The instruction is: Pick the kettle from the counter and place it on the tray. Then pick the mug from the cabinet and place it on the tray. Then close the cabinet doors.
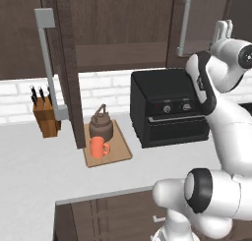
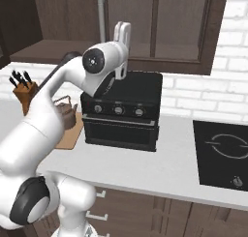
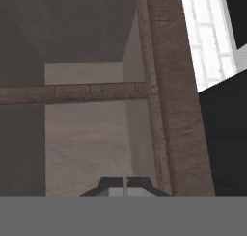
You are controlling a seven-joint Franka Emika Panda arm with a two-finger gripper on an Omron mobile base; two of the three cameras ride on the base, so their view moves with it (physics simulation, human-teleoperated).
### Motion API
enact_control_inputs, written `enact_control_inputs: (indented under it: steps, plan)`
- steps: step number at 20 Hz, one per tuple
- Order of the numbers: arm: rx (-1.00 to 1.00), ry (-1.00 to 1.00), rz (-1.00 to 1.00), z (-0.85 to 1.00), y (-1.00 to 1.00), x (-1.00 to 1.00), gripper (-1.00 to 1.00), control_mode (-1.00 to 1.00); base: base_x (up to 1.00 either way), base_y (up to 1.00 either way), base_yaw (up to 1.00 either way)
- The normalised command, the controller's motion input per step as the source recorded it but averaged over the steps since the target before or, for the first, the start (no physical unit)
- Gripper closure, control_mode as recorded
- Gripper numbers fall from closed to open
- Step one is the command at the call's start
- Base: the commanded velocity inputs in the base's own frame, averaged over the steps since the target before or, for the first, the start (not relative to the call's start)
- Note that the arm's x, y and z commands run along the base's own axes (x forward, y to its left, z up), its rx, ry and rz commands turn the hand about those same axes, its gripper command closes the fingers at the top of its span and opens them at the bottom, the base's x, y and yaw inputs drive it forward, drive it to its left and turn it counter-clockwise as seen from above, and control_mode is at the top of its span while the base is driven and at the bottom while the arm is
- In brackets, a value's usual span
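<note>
The landmark is the black countertop oven (image 1: pixel 167 107), a boxy appliance with three knobs, standing on the wide flat light-grey tabletop (image 1: pixel 29 166).

Nearest on the tabletop, to the left of the oven, lies the flat rectangular light-wood tray (image 1: pixel 119 154). The small bright orange cylindrical mug (image 1: pixel 98 147) stands upright on the front part of the tray. The squat round dark-brown kettle (image 1: pixel 101 126) with its thin arched handle stands on the tray just behind the mug. In the right base view the kettle (image 2: pixel 69 114) shows partly behind the arm, just left of the oven.

Farther left of the oven, against the white brick wall, stands a brown wooden knife block (image 1: pixel 46 118) with dark handles.

Above the oven hangs the dark-brown wooden wall cabinet (image 1: pixel 123 53). Its left door (image 1: pixel 66 68), tall and dark brown with a long grey bar handle, stands swung out over the tray. The right door (image 1: pixel 197 18) appears above the oven's right side.

The jaws (image 3: pixel 125 184) are raised above the oven, facing the cabinet interior. The two dark tips almost meet, with a narrow gap, and grip nothing.
</note>
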Motion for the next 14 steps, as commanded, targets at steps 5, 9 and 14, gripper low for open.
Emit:
enact_control_inputs:
  steps: [5,9,14]
  plan:
    - [-0.21,0.20,0.17,0.00,0.44,-0.84,1.00,-1.00,0.00,0.00,0.00]
    - [-0.09,0.10,0.12,-0.10,0.35,-0.20,1.00,-1.00,0.00,0.00,0.00]
    - [-0.04,0.00,0.00,-0.03,0.12,-0.24,1.00,-1.00,0.00,0.00,0.00]
